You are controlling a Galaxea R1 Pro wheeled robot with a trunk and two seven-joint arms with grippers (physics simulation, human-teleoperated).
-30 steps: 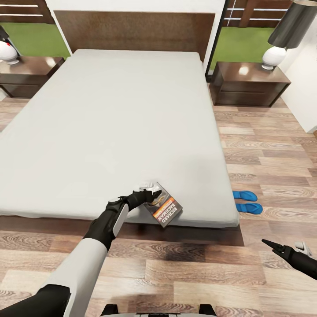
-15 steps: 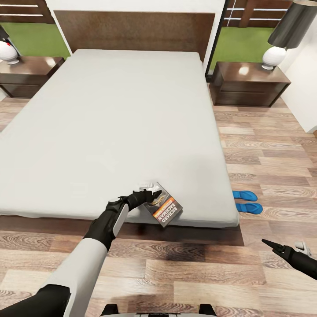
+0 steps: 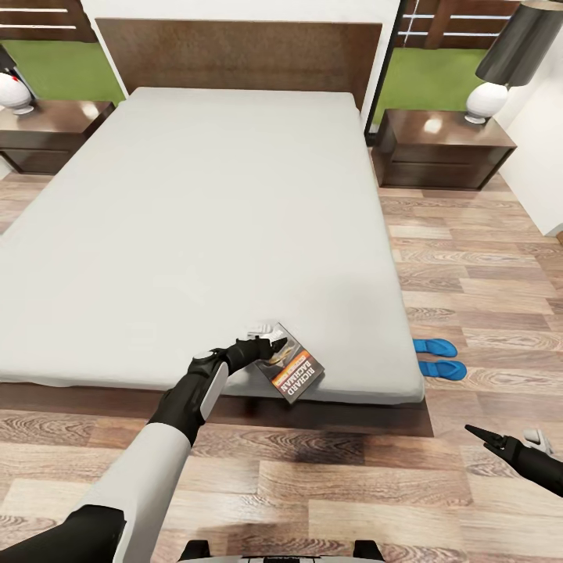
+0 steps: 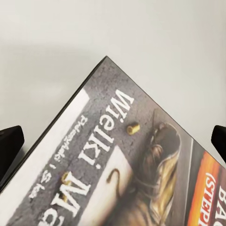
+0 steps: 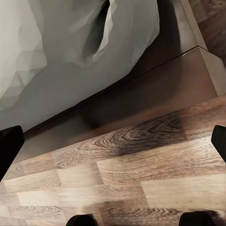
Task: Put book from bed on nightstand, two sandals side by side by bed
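On bed's (image 3: 195, 219) near edge, book (image 3: 294, 370) reading "Wielki", "RICHARD BACHMAN", left jaws (image 3: 268, 342) spread beside it.

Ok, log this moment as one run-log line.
left gripper: open at book | book: on bed | right gripper: open, idle | sandals: beside bed

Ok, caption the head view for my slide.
Left end effector reaches the book at the bed's foot edge; blue sandals lie on the floor.
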